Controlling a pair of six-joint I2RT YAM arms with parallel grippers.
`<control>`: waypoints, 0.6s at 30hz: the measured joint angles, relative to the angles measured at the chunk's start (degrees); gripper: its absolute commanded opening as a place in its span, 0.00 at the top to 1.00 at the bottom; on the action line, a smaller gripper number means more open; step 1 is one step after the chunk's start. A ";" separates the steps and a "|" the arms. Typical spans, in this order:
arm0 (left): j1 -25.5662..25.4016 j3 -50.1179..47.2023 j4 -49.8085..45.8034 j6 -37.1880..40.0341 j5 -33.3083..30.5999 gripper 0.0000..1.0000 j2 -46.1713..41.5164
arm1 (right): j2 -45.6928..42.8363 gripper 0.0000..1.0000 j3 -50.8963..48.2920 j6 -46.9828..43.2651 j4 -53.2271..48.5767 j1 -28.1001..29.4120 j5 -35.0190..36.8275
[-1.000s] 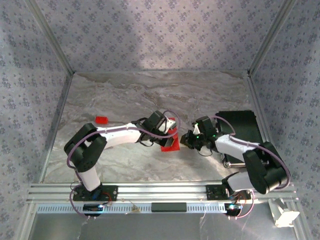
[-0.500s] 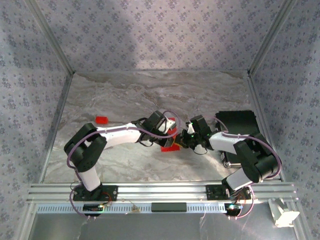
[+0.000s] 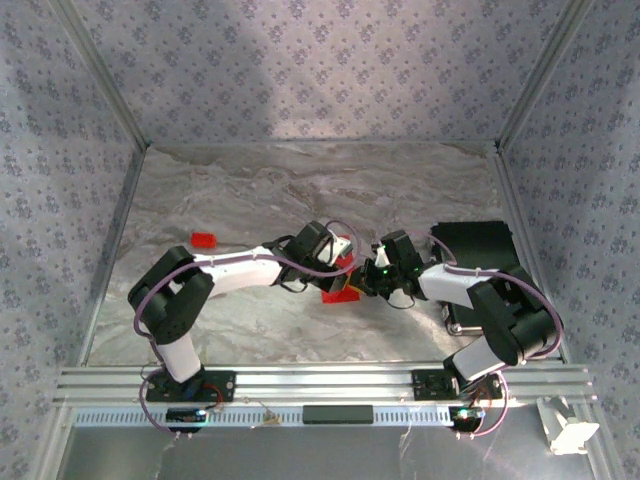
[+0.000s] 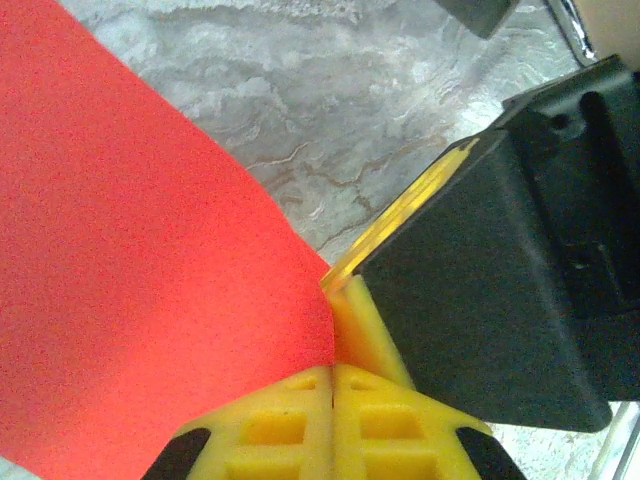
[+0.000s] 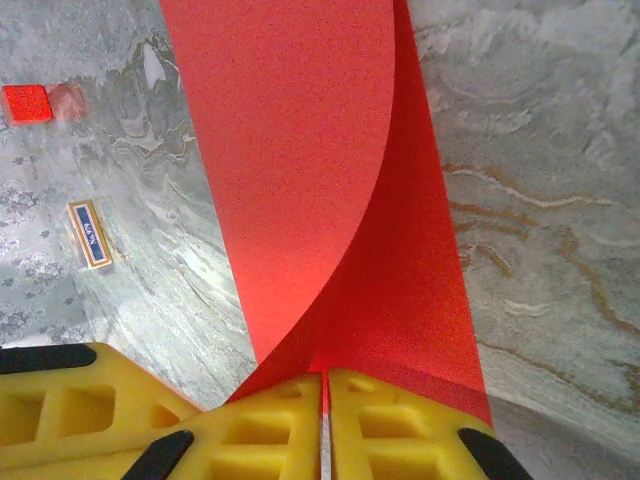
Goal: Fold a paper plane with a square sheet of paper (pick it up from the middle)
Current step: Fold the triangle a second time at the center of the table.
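Top camera's up high behind the arm bases, looking down over the whole counter (image 3: 250, 190), arms meeting at centre frame. Right wrist camera peers in close over the right hand (image 5: 325, 385), along the red sheet (image 5: 300, 150) to the counter below. Left wrist camera's jammed tight over the left hand (image 4: 333, 385), the right hand's black body crowding the frame's right, and all three views share that sheet.

1. We saw white links and black joints on the left arm (image 3: 240, 270) and right arm (image 3: 455, 285).
2. Purple cables (image 3: 137, 312) looped along both.
3. The left gripper (image 4: 333, 372) and right gripper (image 5: 325, 378) had yellow fingers with ribbed cut-outs and black patches.
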 measured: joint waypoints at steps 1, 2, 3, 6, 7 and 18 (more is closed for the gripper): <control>0.00 -0.04 -0.02 0.00 0.00 1.00 0.00 | 0.00 0.89 0.00 0.00 -0.02 0.00 0.02; 0.00 -0.09 0.00 0.02 -0.02 1.00 0.00 | 0.00 0.89 0.00 0.00 -0.02 0.00 0.04; 0.07 -0.09 -0.02 0.02 -0.11 1.00 0.00 | 0.00 0.89 0.00 0.00 -0.07 0.00 0.07; 0.35 -0.09 -0.04 0.04 -0.24 1.00 0.00 | 0.00 0.89 0.00 0.02 -0.17 0.13 1.09; 0.39 -0.09 -0.04 0.07 -0.24 1.00 0.00 | 0.00 0.89 0.00 0.02 -0.26 0.24 1.51; 1.46 -0.20 -0.02 0.13 0.02 1.00 0.00 | 1.49 0.91 1.42 -1.86 -6.88 1.62 7.26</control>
